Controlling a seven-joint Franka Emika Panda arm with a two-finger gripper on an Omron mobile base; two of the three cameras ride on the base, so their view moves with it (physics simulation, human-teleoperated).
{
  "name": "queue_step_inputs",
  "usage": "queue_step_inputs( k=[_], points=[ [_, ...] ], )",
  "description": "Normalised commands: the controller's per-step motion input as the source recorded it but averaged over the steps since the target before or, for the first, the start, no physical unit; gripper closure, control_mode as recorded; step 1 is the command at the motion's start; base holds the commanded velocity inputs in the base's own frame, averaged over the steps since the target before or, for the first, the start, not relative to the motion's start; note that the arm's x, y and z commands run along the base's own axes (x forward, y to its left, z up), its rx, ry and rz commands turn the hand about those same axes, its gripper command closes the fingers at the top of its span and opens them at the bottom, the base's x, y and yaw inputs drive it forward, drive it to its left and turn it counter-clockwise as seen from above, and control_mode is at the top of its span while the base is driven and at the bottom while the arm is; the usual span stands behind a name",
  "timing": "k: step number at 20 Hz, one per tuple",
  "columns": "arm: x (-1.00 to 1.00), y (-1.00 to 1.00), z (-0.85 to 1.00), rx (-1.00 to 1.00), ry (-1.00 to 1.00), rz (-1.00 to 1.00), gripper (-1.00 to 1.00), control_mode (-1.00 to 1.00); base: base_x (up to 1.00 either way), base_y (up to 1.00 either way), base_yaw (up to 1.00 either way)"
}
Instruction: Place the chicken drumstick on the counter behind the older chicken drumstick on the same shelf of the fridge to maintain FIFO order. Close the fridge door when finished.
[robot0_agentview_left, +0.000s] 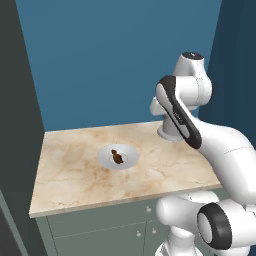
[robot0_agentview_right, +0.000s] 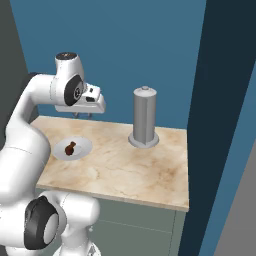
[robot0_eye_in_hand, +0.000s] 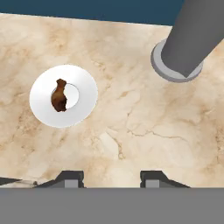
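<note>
Blue walls enclose a beige marbled bench (robot0_agentview_left: 75, 175) with grey-green cabinet fronts and small knobs below its front edge. A white plate (robot0_agentview_left: 118, 156) lies on the bench, and the chicken drumstick (robot0_agentview_left: 117, 158), small and dark brown, rests at the plate's centre.

Left base view: the arm rises from the lower right, and its upper links cover the back right part of the bench; the plate sits clear to their left.

Right base view: a tall grey cylinder (robot0_agentview_right: 144, 120) on a round base stands upright at the back of the bench, well apart from the plate and to its right. The pincer (robot0_agentview_right: 83, 115) hangs above the bench, over the stretch in front of the plate and to its right, touching nothing.

Hand view: looking down at the marble, the two dark fingertips (robot0_eye_in_hand: 70, 178) stand apart at the lower edge with bare bench between them. The pincer is open and grasps nothing. The plate with the drumstick lies toward the upper left, the cylinder's base toward the upper right.
</note>
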Motion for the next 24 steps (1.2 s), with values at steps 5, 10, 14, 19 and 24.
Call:
queue_step_inputs(
  k=[5,10,14,19,24],
  points=[
    [-0.07,0.03,-0.19,0.01,0.14,0.0,-1.0,-1.0,0.0,0.0,0.0],
    [0.0,0.74,-0.72,0.01,0.14,0.0,-1.0,-1.0,0.0,0.0,0.0],
    [0.01,1.0,-0.61,-0.01,0.06,-0.03,-1.0,-1.0,0.0,0.0,0.0],
    [0.19,1.0,-0.47,-0.05,-0.02,-0.11,-1.0,-1.0,0.0,0.0,0.0],
    [0.37,0.91,-0.57,0.0,0.13,-0.07,-1.0,-1.0,0.0,0.0,0.0]
  ],
)
